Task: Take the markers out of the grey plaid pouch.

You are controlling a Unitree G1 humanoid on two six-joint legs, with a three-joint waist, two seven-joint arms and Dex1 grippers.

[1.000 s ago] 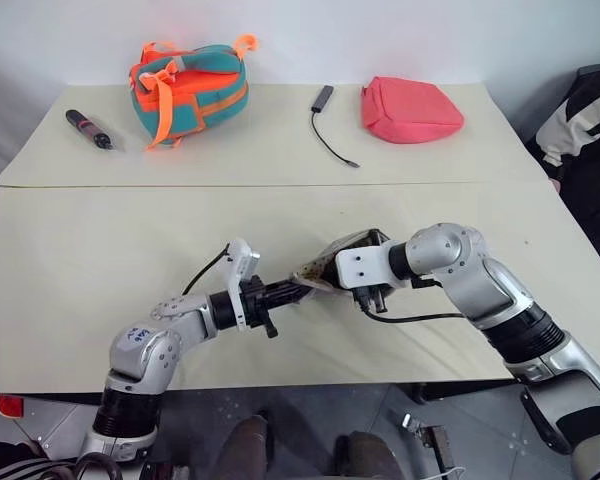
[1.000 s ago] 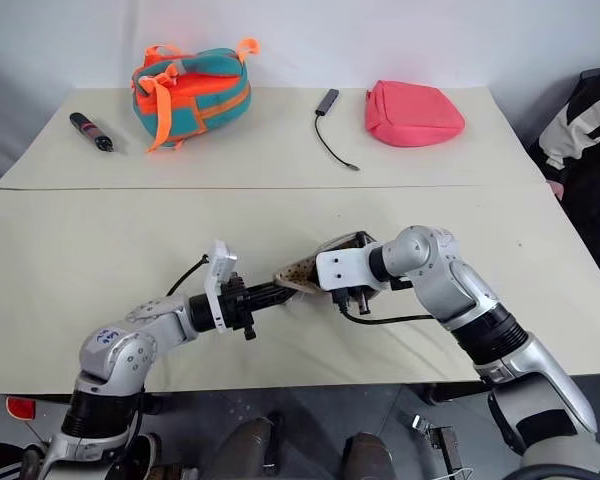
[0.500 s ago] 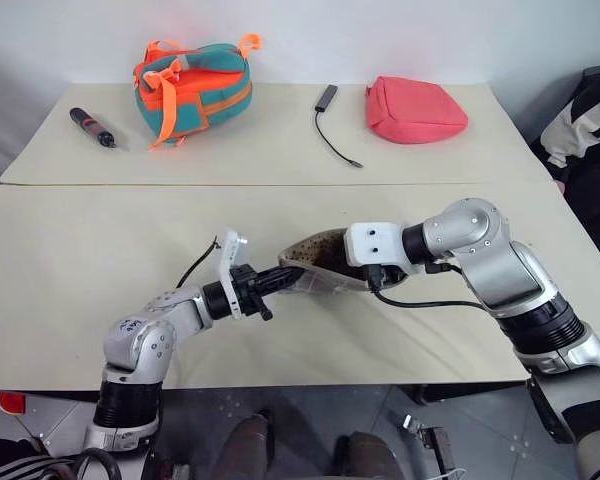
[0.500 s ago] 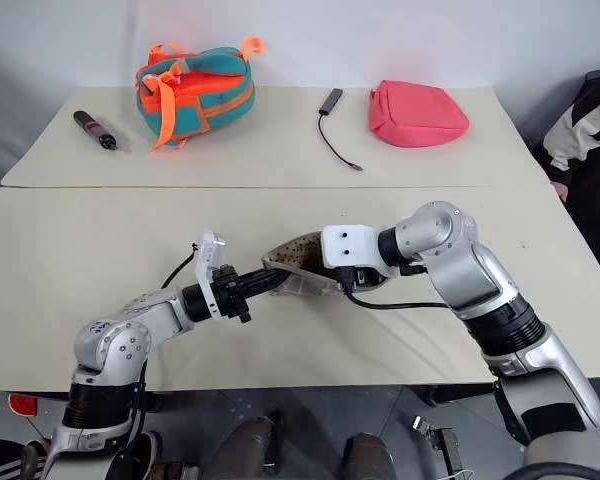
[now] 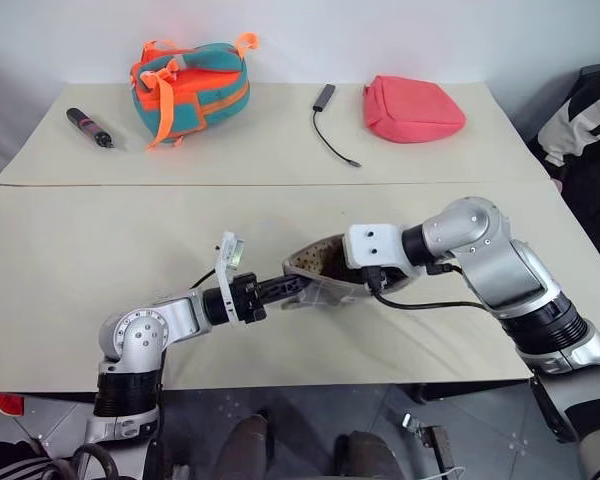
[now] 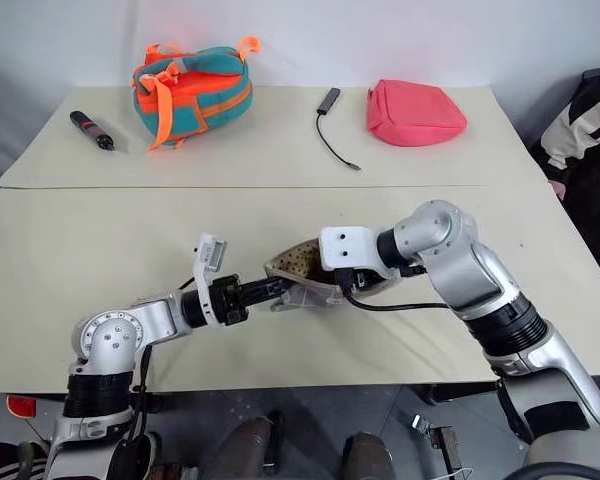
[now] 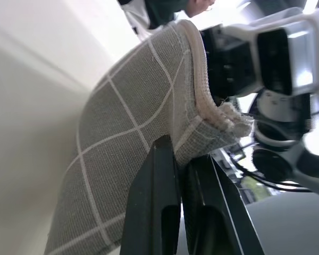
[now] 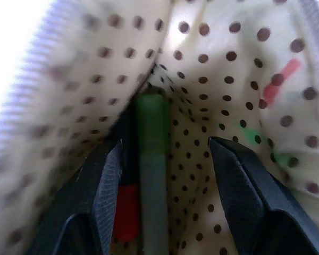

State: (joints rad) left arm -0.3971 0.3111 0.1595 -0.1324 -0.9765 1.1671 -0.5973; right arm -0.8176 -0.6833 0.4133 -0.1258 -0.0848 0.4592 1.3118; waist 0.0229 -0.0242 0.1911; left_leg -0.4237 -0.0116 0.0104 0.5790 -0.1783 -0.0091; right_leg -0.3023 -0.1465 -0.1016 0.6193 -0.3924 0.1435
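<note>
Your left gripper [image 6: 277,294], clamped on the grey plaid pouch's [image 6: 305,281] edge, has rolled, tipping its mouth up off the surface [image 5: 70,250]. Your right gripper [image 8: 162,159] now stands apart inside, straddling the green marker [image 8: 152,159]; the red marker [image 8: 126,211] lies beside. No readable writing anywhere.

The right hand [image 8: 162,159] has opened inside the pouch [image 5: 320,270]. The pouch mouth now gapes wider, and the left hand [image 5: 292,288] has rolled.
</note>
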